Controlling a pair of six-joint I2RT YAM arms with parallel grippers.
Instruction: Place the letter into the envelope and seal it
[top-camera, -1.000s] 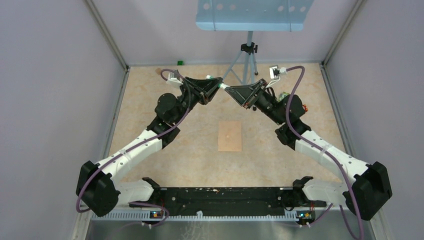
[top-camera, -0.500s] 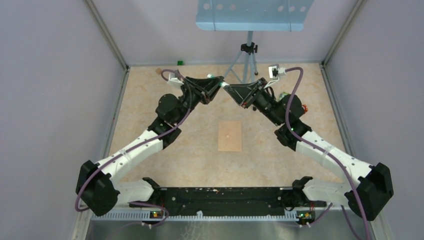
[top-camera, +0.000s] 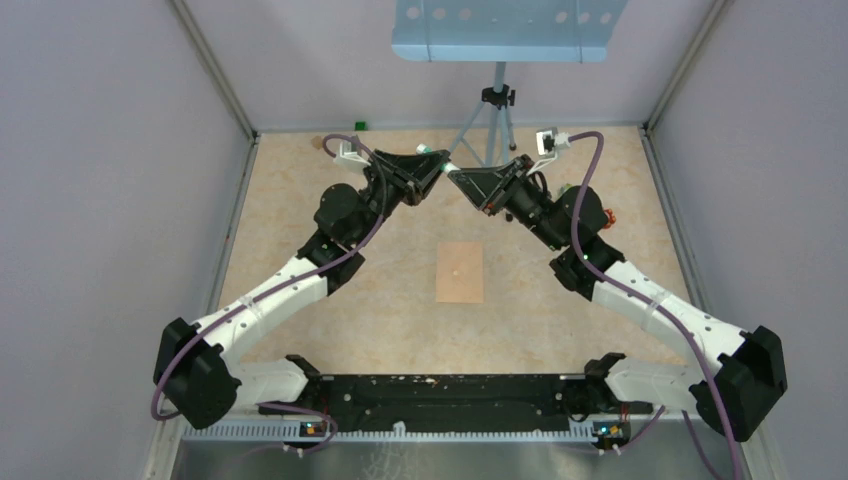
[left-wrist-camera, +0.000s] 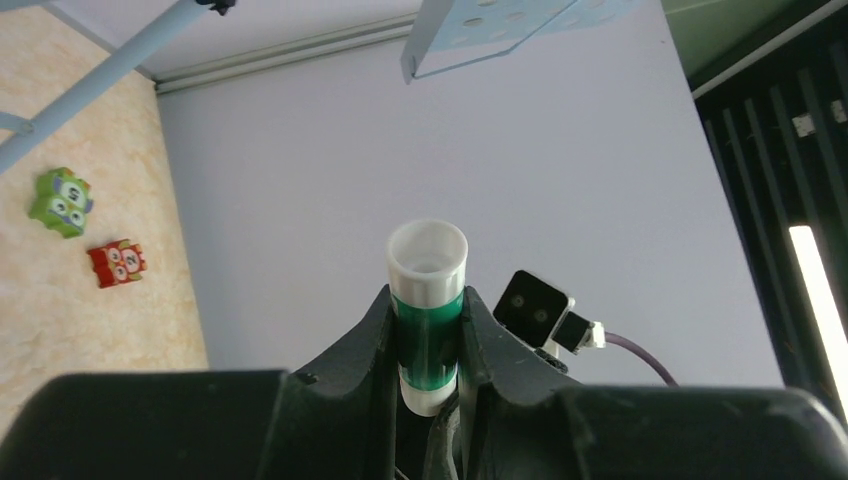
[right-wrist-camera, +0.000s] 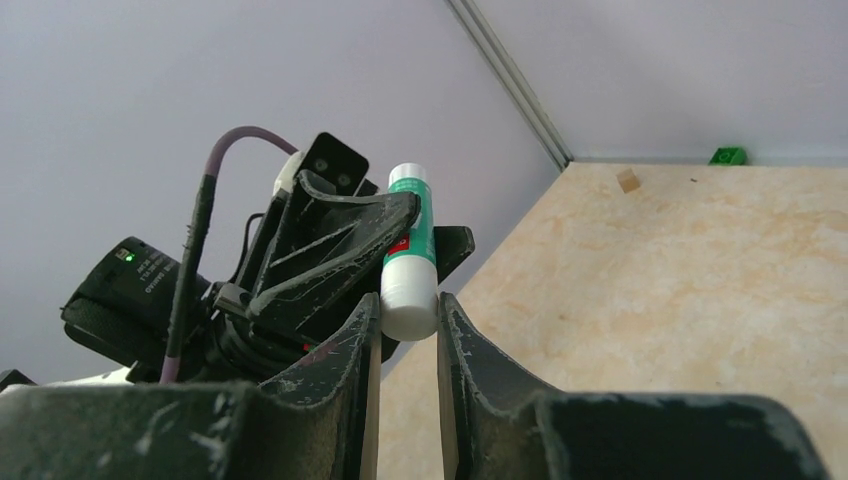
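The pinkish-tan envelope (top-camera: 460, 272) lies flat on the table's middle, with a tiny pale spot at its centre. The letter is not in view. Both grippers meet in the air above the far middle of the table. My left gripper (top-camera: 436, 166) is shut on the green body of a glue stick (left-wrist-camera: 427, 310). The stick's white end (right-wrist-camera: 410, 295) sits between the fingertips of my right gripper (right-wrist-camera: 408, 310), which touch it on both sides. The left gripper also shows in the right wrist view (right-wrist-camera: 340, 240). In the top view the stick (top-camera: 444, 167) bridges the two tips.
A tripod (top-camera: 490, 120) stands at the back under a blue-grey perforated panel (top-camera: 500, 25). A small green block (top-camera: 360, 126) lies by the back wall. Small green (left-wrist-camera: 60, 200) and red (left-wrist-camera: 115, 262) toy figures lie at the far right. Walls enclose three sides.
Both grippers have hardly moved. The right gripper's tips are still on the stick's white end. The envelope has not moved.
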